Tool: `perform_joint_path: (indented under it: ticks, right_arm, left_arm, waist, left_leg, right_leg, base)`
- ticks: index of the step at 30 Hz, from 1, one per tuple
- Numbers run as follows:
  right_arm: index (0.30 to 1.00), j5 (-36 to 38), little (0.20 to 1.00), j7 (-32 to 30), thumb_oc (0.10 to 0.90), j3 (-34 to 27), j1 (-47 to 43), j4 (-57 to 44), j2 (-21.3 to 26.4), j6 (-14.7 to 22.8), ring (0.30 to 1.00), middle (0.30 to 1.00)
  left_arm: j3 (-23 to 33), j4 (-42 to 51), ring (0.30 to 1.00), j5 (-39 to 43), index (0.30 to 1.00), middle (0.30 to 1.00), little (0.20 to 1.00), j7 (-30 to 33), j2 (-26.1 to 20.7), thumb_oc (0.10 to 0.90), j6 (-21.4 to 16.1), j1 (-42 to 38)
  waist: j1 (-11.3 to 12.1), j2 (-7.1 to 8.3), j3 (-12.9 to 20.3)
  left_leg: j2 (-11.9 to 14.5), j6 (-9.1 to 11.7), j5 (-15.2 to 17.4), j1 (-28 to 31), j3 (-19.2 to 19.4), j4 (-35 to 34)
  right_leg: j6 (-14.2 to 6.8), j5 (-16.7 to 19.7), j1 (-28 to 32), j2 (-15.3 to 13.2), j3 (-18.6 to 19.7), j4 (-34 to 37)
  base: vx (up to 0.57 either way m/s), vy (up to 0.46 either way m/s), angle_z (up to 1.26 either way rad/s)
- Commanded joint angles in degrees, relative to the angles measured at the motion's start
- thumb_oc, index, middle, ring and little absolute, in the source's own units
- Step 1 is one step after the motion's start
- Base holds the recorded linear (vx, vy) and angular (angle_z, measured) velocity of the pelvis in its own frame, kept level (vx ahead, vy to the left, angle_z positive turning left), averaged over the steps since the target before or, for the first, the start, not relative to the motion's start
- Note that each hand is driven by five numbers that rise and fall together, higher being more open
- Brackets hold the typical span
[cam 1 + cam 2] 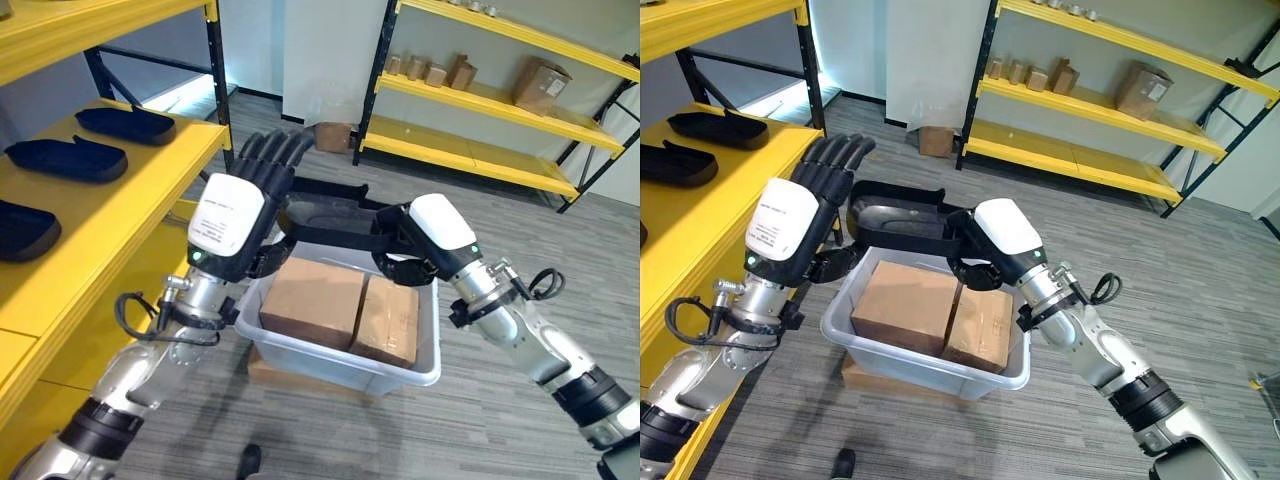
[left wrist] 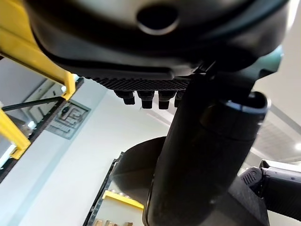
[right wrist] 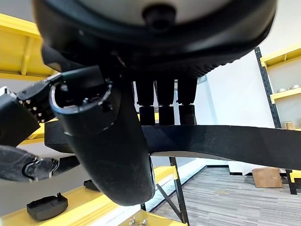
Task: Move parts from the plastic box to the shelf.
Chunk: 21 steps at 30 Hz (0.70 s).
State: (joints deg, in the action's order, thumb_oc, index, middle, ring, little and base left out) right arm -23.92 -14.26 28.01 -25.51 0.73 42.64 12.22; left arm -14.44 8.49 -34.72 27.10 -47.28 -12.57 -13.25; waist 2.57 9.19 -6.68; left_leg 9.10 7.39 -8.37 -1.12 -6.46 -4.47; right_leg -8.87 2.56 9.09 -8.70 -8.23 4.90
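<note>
Two cardboard boxes (image 1: 340,308) sit side by side in the plastic box (image 1: 345,362), right under the arms and close to the camera. Above the plastic box, the right hand alone holds up one long black tray-shaped part (image 1: 902,222).

I think the step in hand is the carry: the part is out of the plastic box and not yet on the shelf.

On the left, the yellow shelf (image 1: 150,165) already has black parts (image 1: 70,158) lying in a row. The next move likely calls for swinging the held part over to the left, finding a bare bit of shelf, and setting it down flat without bumping the others.

The left hand (image 1: 245,205) is at the left end of the part. Its fingers (image 1: 272,150) are straight and stand up side by side, and its thumb stands open by the part in the left wrist view.

The right hand (image 1: 990,245) is at the right end. Its fingers (image 3: 165,101) curl over the top of the part and its thumb sits in front, so it pinches the part.
</note>
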Motion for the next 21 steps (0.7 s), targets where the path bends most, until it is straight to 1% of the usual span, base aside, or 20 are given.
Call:
perform_joint_path:
  ticks: [1,7,14,19,20,21]
  right_arm:
    - [0.3,4.21,0.3,-3.75,0.4,-1.97,-8.08,0.06,-0.78,1.6,0.3,0.3]
    - [0.3,4.15,0.3,-3.26,0.4,-1.35,-8.54,-0.07,-0.69,1.82,0.3,0.3]
    - [0.3,3.94,0.3,-2.85,0.4,-0.79,-8.77,-0.14,-0.63,1.99,0.3,0.3]
    - [0.3,4.08,0.3,-2.9,0.4,-0.34,-9.19,-0.12,-0.88,2.33,0.3,0.3]
    - [0.3,3.99,0.3,-2.88,0.4,-0.3,-9.21,-0.13,-0.87,2.37,0.3,0.3]
    - [0.3,3.93,0.3,-2.87,0.4,-0.31,-9.14,-0.25,-0.85,2.37,0.3,0.3]
  left_arm:
    - [-0.48,-1.55,1.0,-1.85,1.0,1.0,1.0,4.73,1.38,0.9,-0.86,-4.43]
    - [-1.68,-3.69,1.0,-4.12,1.0,1.0,1.0,4.92,0.37,0.9,-0.28,-6.57]
    - [-3.51,-4.62,1.0,-5.15,1.0,1.0,1.0,4.46,-0.32,0.9,-0.58,-8.24]
    - [-7.09,-4.84,1.0,-7.31,1.0,1.0,1.0,3.43,-1.99,0.9,-1.19,-10.81]
    - [-7.5,-4.79,0.937,-7.51,0.937,0.937,0.937,3.32,-2.15,0.855,-1.27,-11.06]
    - [-7.99,-4.62,0.701,-7.75,0.701,0.701,0.701,3.16,-2.25,0.686,-1.47,-11.3]
  waist:
    - [-0.54,-1.82,8.81]
    - [-1.16,-2.34,8.82]
    - [-1.71,-2.7,8.84]
    - [-2.25,-3.21,8.74]
    - [-2.28,-3.22,8.69]
    - [-2.36,-3.25,8.67]
  left_leg:
    - [1.8,-2.59,6.57,4.8,0.61,-0.53]
    - [1.82,-2.54,6.63,5.08,1.17,-0.53]
    - [1.69,-2.51,6.67,5.15,1.57,-0.53]
    - [1.65,-2.55,6.66,5.23,1.81,-0.53]
    - [1.64,-2.54,6.65,5.23,1.85,-0.53]
    - [1.63,-2.54,6.66,5.22,1.85,-0.53]
  right_leg:
    - [-0.57,-0.05,-5.18,-0.11,-1.1,-4.21]
    - [-0.59,0.05,-5.22,-0.21,-0.48,-4.04]
    - [-0.6,0.21,-5.29,-0.23,-0.19,-3.8]
    - [-0.67,0.3,-5.39,-0.27,0.01,-3.76]
    - [-0.67,0.31,-5.39,-0.28,0.04,-3.77]
    - [-0.69,0.31,-5.42,-0.31,0.07,-3.77]
  base:
    - [0.0,0.009,-0.03]
    - [0.0,0.008,-0.08]
    - [0.0,0.002,-0.02]
    - [0.0,0.003,-0.01]
    - [0.0,0.0,0.0]
    - [0.0,0.0,0.0]
